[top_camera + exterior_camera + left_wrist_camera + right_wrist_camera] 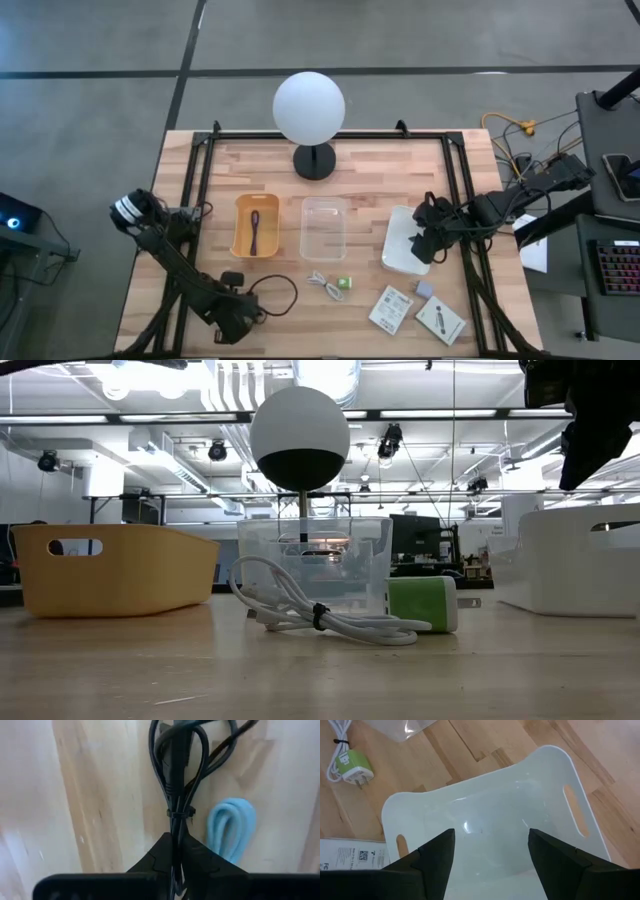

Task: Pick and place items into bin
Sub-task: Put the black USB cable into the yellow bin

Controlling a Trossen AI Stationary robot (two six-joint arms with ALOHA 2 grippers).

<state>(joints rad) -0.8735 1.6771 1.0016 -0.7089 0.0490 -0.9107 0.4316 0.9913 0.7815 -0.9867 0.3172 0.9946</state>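
left gripper [176, 851] sits low at the near-left corner of the wooden table [370, 170], fingers closed tight on a bundled black cable [175, 780], just below its cable tie; a light blue coiled cable [231, 831] lies on the wood right beside the grip, touching or nearly so. judged step: lift the black cable and carry it to a bin. to do it well: raise straight up first so the loose loop trailing toward the table centre clears the wood w/o dragging the blue coil along; keep the pinch near the tie so the loops stay together; carry high enough to clear a bin wall, then release w/ the bundle over the bin floor, not draped on the rim. right gripper [491, 851] hangs above the white bin [409, 238] at the table's right, fingers spread wide, nothing between them; bin interior looks bare. other bins: yellow bin [256, 225] at left-centre w/ a purple strap-like stick [256, 228] inside; clear bin [324, 228] in the middle, contents not visible. items not yet binned, near edge: white coiled cable [322, 284] beside a green cube plug [344, 285], a grey cube [424, 288], two flat white printed packets [391, 308]. surface: pale butcher-block planks, black rail frame at back and sides. white globe lamp [309, 108] on a black base stands at the far edge, centre. room: grey floor w/ dark seams; low view shows an open hall w/ ceiling lights and ducting; a bench w/ a keyboard [617, 272] at far right.
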